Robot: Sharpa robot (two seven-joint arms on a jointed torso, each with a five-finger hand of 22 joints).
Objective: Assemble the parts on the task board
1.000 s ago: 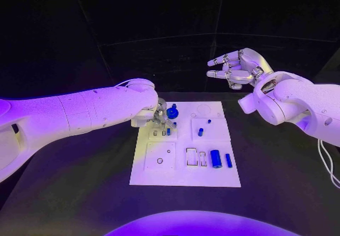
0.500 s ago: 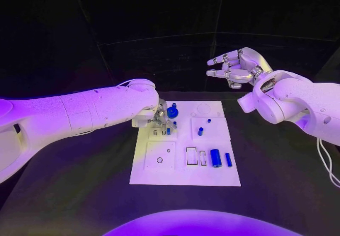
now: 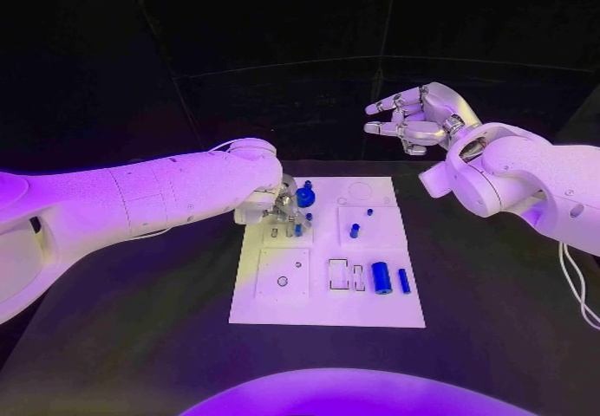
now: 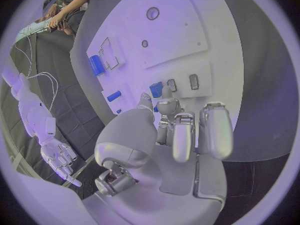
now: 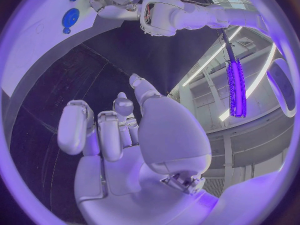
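Note:
The white task board [image 3: 375,308] lies mid-table. My left hand [image 3: 283,209] is low over its far left corner. In the left wrist view, the thumb and a fingertip [image 4: 166,94] of the left hand [image 4: 178,130] are apart around a small blue peg [image 4: 157,89], which stands beside two empty slots [image 4: 194,81]. The peg [image 3: 297,230] shows just under the hand. A blue round part [image 3: 305,198] stands right beside the hand. My right hand [image 3: 413,114] is raised high beyond the board's far right corner, fingers apart and holding nothing.
On the board lie a blue pin [image 3: 354,230], a tiny blue piece [image 3: 369,211], a thick blue cylinder [image 3: 381,279] and a thin blue rod [image 3: 402,281]. Rectangular recesses [image 3: 337,275] sit near them. Black table [image 3: 138,347] surrounds the board.
My left hand has edged slightly over the board's far left corner. The right hand stays raised and the parts lie as before.

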